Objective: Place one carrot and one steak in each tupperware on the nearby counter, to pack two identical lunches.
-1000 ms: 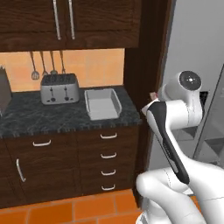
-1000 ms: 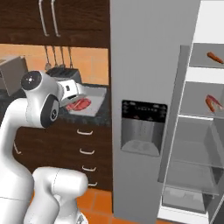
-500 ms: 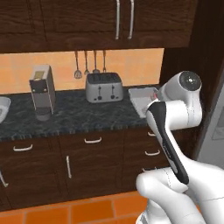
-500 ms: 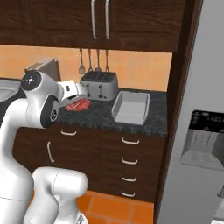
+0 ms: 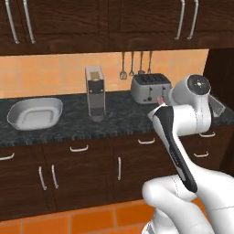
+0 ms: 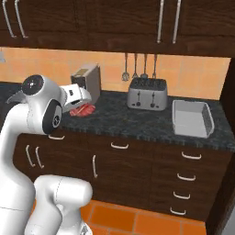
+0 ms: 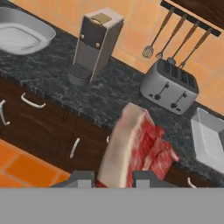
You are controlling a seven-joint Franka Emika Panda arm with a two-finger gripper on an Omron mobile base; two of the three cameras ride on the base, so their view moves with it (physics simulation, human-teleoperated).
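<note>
Steak (image 7: 139, 151): red-pink flesh, pale cream fat band along one edge. Counter (image 5: 119, 119): black-grey marbled stone; drawers (image 6: 186, 179) beneath dark brown wood, silver handles. Rounded tupperware (image 5: 34, 113): pale grey-white; rectangular tupperware (image 6: 192, 118): same pale grey, lighter inside. Toaster (image 6: 147, 93): silver, dark slots. Coffee machine (image 5: 95, 93): grey body, tan top. Backsplash (image 5: 50, 80): orange tile. Hanging utensils (image 6: 135, 67): grey heads, brown handles. Floor (image 6: 137, 218): orange-red tile, pale grout. Upper cabinets (image 5: 100, 20): dark brown wood grain
</note>
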